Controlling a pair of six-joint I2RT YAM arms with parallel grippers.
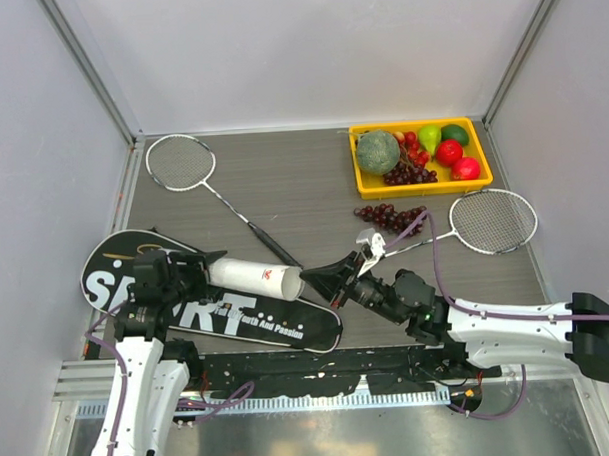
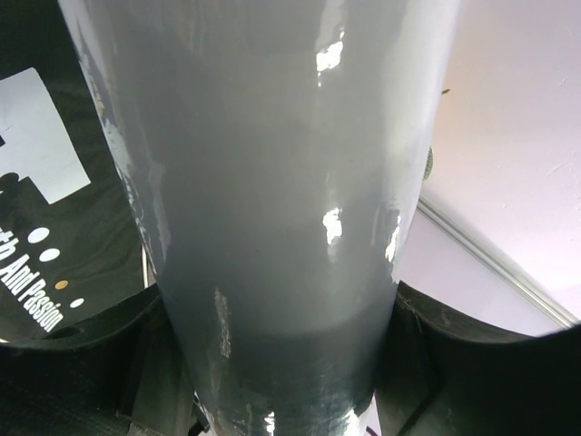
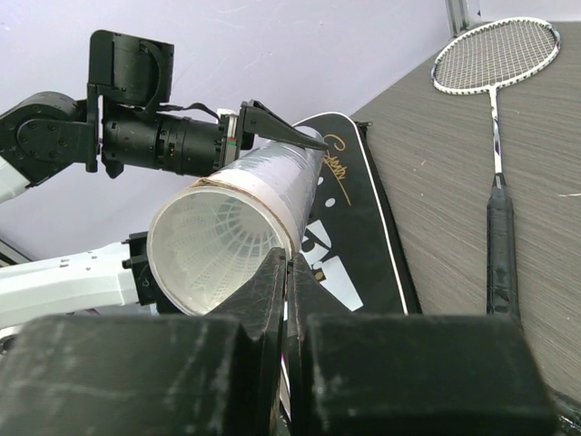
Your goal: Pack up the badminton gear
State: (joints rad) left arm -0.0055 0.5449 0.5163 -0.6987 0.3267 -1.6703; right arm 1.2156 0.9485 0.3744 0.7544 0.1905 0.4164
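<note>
My left gripper (image 1: 214,271) grips the closed end of the long white tube (image 1: 256,278) and holds it level over the black "SPORT" bag (image 1: 278,329). The tube fills the left wrist view (image 2: 272,182). My right gripper (image 1: 311,280) is shut and empty, its tips at the tube's open mouth (image 3: 218,254). White feathers of a shuttlecock show inside the tube. One racket (image 1: 180,162) lies at the back left, the other (image 1: 492,221) at the right.
A yellow tray (image 1: 423,188) of fruit stands at the back right. A dark red grape bunch (image 1: 389,217) lies in front of it. The enclosure's walls stand on the left, back and right. A purple cable runs along my right arm.
</note>
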